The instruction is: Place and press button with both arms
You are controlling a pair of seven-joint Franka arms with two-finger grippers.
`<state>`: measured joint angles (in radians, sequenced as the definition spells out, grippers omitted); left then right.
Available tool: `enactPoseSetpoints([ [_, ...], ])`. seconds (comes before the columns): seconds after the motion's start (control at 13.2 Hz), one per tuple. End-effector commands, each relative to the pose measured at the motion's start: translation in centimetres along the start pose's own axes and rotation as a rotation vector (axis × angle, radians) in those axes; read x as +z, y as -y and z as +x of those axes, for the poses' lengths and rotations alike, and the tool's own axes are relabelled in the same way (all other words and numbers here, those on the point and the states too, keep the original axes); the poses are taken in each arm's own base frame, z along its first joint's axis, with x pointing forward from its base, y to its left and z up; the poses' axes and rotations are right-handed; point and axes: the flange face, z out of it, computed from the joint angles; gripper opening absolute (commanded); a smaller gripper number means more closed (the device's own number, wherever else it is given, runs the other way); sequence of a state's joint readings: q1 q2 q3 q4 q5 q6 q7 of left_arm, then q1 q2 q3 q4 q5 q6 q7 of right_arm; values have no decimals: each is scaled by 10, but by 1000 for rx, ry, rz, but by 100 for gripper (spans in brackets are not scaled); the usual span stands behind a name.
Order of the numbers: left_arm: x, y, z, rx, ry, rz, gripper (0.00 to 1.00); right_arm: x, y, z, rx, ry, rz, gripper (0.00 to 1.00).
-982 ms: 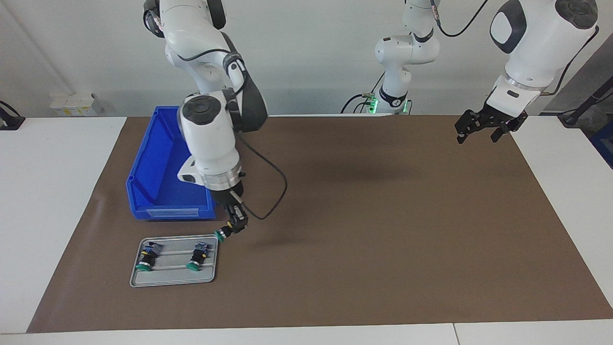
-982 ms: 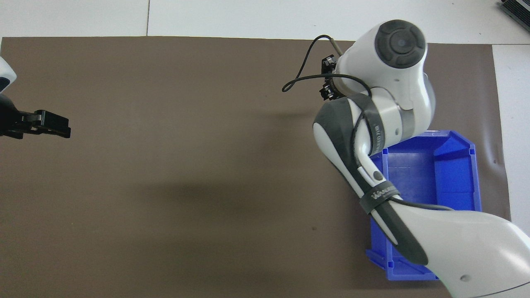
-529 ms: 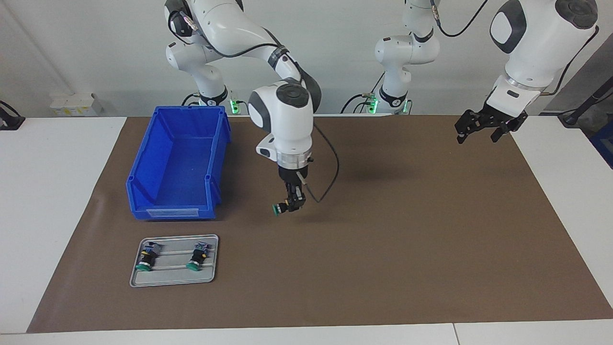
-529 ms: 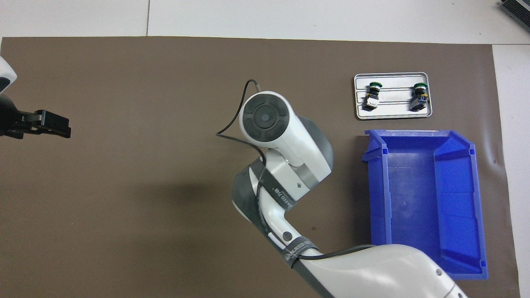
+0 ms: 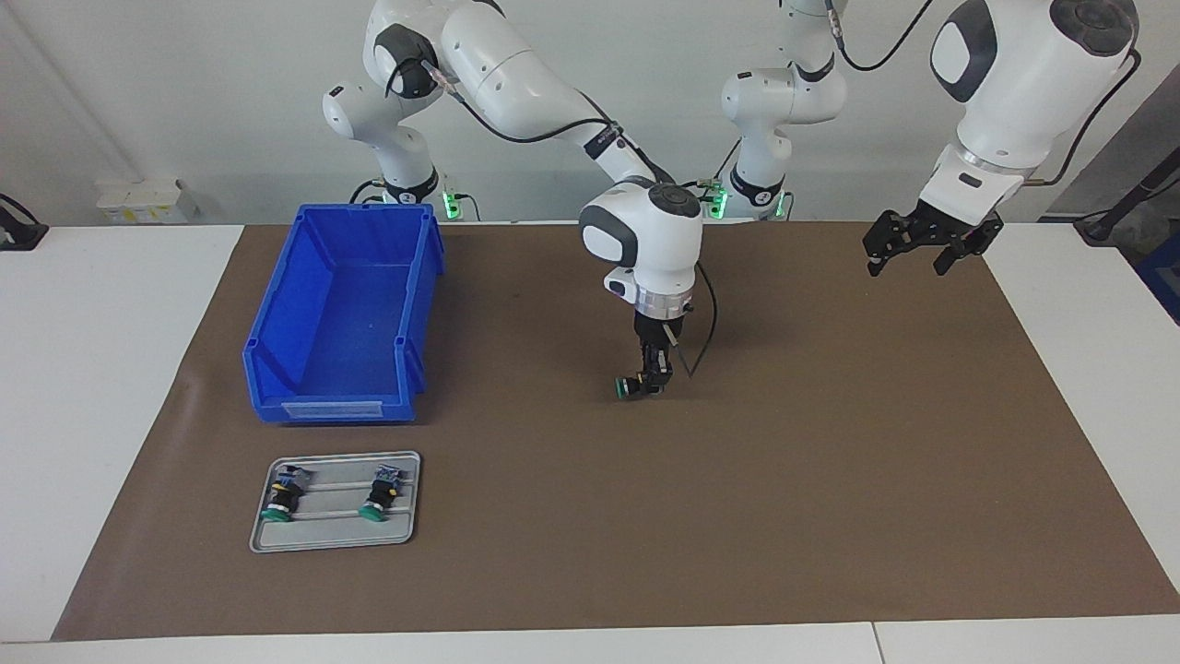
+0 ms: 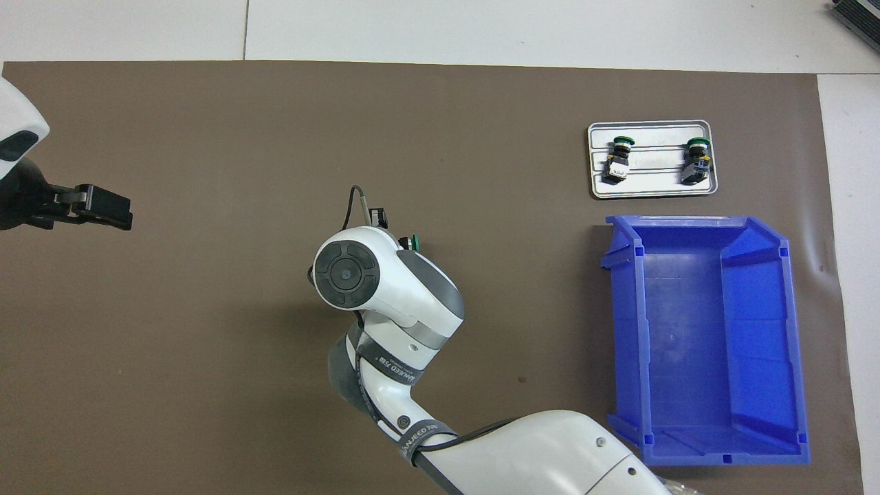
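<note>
My right gripper [image 5: 648,385] is shut on a button [image 5: 629,386], a small black switch whose green cap points toward the right arm's end of the table. It hangs low over the middle of the brown mat [image 5: 784,480]; I cannot tell whether the button touches the mat. In the overhead view only the button's green cap [image 6: 413,243] peeks out beside the right wrist. My left gripper [image 5: 908,263] waits open and empty in the air over the mat's edge at the left arm's end, and the left gripper [image 6: 108,210] also shows from above.
A grey tray [image 5: 332,544] with two more buttons [image 5: 279,495] [image 5: 380,493] lies at the right arm's end. A blue bin [image 5: 277,304], empty, stands beside the tray, nearer to the robots. Both appear from above: the tray [image 6: 650,125] and the bin [image 6: 797,330].
The right arm has carried the button from beside the tray to over the mat's middle and lowered it. The left gripper shifted slightly toward the middle.
</note>
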<state>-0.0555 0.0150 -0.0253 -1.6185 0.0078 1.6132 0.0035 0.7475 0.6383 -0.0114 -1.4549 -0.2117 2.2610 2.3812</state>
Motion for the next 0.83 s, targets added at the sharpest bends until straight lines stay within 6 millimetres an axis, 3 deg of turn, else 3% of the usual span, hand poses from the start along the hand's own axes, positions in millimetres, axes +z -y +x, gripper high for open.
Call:
enactPoseSetpoints([
  [0.0,-1,-16,-6,44,-22,12,100,14,-5,7,13,9,9,0],
  [0.08,-1,-25,-6,81,-21,8,100,13,-4,8,18,10,10,0],
  [0.15,0,-28,-6,118,-21,0,100,15,-4,9,32,9,9,17],
  [0.3,-3,-45,-5,179,-50,-62,100,15,-3,12,21,6,22,100],
  [0.45,3,-61,1,200,-104,-112,100,7,8,21,-99,-4,46,100],
  [0.6,23,-91,4,323,-156,-114,100,-19,41,66,-160,-6,62,100],
  [0.76,40,-117,8,480,-189,-104,100,-55,61,116,-222,-11,88,100],
])
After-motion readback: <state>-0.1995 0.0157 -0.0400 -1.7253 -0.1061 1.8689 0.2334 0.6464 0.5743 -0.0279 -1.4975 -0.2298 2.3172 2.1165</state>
